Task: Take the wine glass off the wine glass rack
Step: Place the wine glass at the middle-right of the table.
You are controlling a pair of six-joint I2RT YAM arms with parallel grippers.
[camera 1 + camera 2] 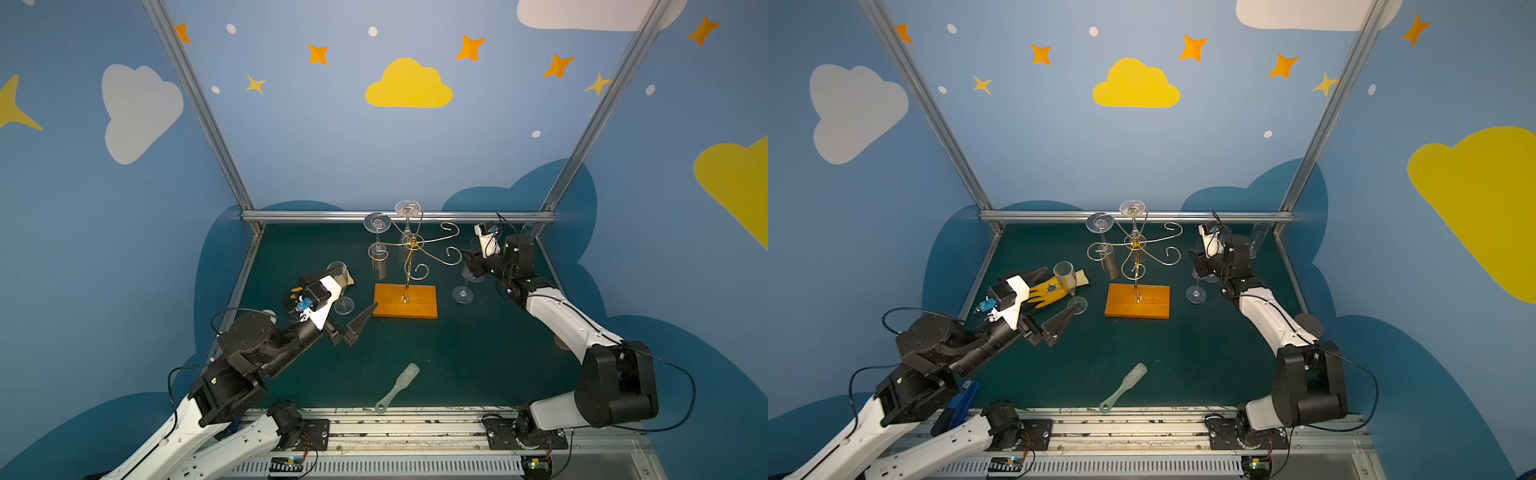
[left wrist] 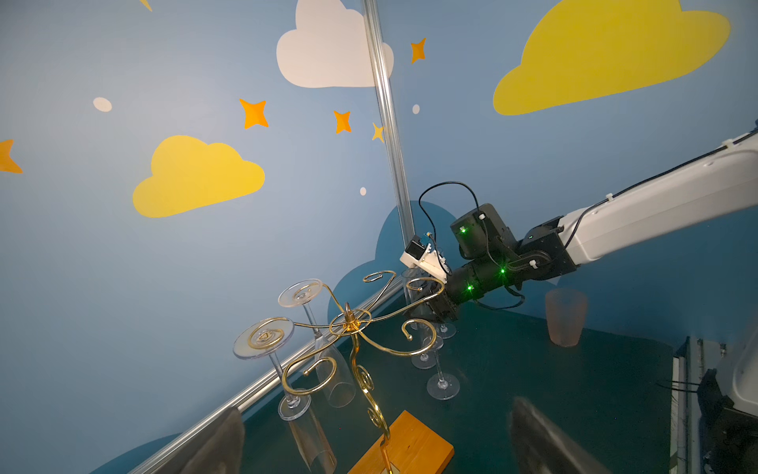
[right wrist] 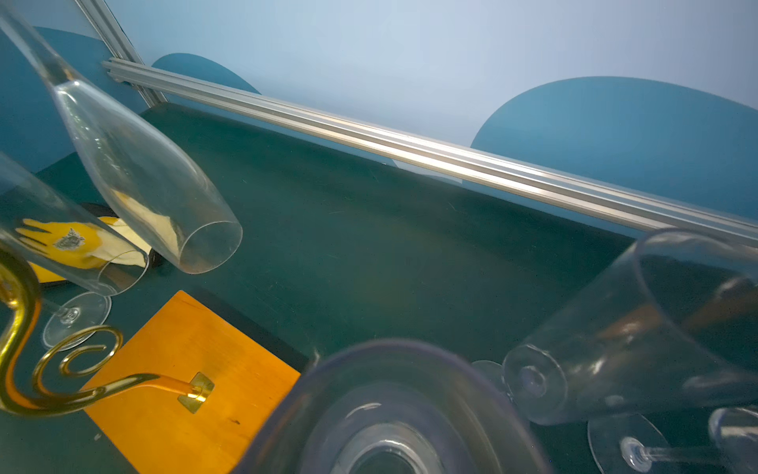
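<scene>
Glass on rack: two clear flutes hang upside down, feet caught in spiral curls of the rack (image 1: 390, 301), left and back arms. They are the nearer glass (image 1: 377, 223) and the farther glass (image 1: 407, 208).
Rack: thin gold wire, slim post, flat orange wooden base; looks tippy.
Left gripper (image 1: 353, 291): fingers spread wide, empty, beside a standing glass (image 1: 1065, 274).
Right gripper (image 2: 434, 305): fingers half-closed at a third glass (image 2: 411, 283); contact hidden, cannot tell if gripped.
Step, judged: unhook nearer glass.
Method: pinch stem gently, lift slightly, slide foot out through the curl's gap; smooth glass slips.
</scene>
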